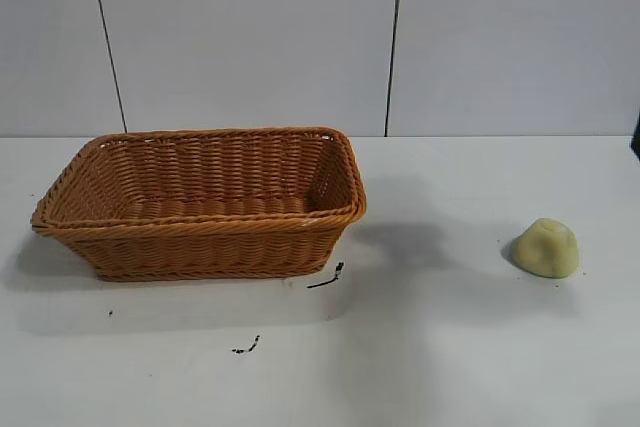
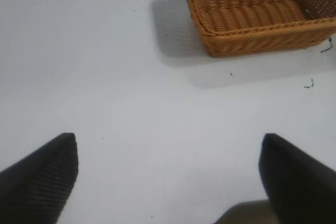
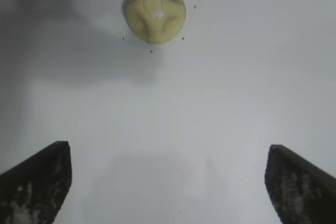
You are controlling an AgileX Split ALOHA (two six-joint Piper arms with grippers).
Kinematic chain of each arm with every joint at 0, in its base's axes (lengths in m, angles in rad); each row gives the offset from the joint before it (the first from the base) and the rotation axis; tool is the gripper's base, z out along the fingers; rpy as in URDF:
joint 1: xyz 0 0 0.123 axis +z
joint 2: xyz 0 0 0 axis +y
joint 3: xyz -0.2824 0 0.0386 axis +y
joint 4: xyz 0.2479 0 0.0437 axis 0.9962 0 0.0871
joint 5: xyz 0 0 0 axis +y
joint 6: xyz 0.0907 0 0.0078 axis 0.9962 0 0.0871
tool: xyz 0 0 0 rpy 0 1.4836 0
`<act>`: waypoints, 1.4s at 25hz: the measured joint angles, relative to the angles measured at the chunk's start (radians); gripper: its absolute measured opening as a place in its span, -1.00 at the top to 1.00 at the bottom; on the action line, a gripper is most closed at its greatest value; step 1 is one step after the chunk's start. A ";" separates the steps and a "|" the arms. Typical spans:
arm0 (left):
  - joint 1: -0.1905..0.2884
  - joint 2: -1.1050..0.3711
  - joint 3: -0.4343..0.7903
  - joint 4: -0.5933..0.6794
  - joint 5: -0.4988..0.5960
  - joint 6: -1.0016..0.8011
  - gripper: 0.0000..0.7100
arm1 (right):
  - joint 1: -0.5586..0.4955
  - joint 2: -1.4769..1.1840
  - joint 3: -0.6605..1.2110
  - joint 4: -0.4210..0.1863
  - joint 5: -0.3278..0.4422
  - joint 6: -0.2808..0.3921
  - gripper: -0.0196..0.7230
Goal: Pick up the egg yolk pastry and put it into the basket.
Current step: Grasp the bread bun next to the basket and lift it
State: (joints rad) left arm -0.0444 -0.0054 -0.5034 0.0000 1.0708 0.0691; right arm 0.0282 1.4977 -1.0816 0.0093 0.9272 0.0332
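The egg yolk pastry (image 1: 546,247), a pale yellow dome with a dented top, lies on the white table at the right. It also shows in the right wrist view (image 3: 155,11), some way ahead of my right gripper (image 3: 168,153), which is open and empty above the bare table. The orange-brown wicker basket (image 1: 200,247) stands at the left-centre and holds nothing visible. It also shows in the left wrist view (image 2: 252,38), well apart from my left gripper (image 2: 169,142), which is open and empty. Neither gripper shows in the exterior view.
Small black marks (image 1: 326,278) lie on the table in front of the basket's right corner, and another mark (image 1: 246,346) lies nearer the front. A dark part (image 1: 635,135) shows at the right edge. A white panelled wall stands behind.
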 joint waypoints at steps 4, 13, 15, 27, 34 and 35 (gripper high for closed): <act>0.000 0.000 0.000 0.000 0.000 0.000 -0.96 | 0.000 0.186 -0.124 0.001 -0.030 -0.019 -0.92; 0.000 0.000 0.000 0.000 0.000 0.000 -0.96 | 0.005 0.470 -0.265 0.004 -0.044 -0.026 -0.92; 0.000 0.000 0.000 0.000 0.000 0.000 -0.96 | 0.018 0.491 -0.265 0.002 -0.046 -0.026 -0.92; 0.000 0.000 0.000 0.000 0.000 0.000 -0.96 | 0.056 0.543 -0.266 -0.002 -0.131 -0.033 -0.92; 0.000 0.000 0.000 0.000 0.000 0.000 -0.96 | 0.057 0.597 -0.266 -0.003 -0.191 -0.033 -0.92; 0.000 0.000 0.000 0.000 0.000 0.000 -0.96 | 0.057 0.601 -0.266 -0.003 -0.196 -0.033 -0.92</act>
State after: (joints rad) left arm -0.0444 -0.0054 -0.5034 0.0000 1.0708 0.0691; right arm 0.0850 2.0989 -1.3481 0.0066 0.7314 0.0000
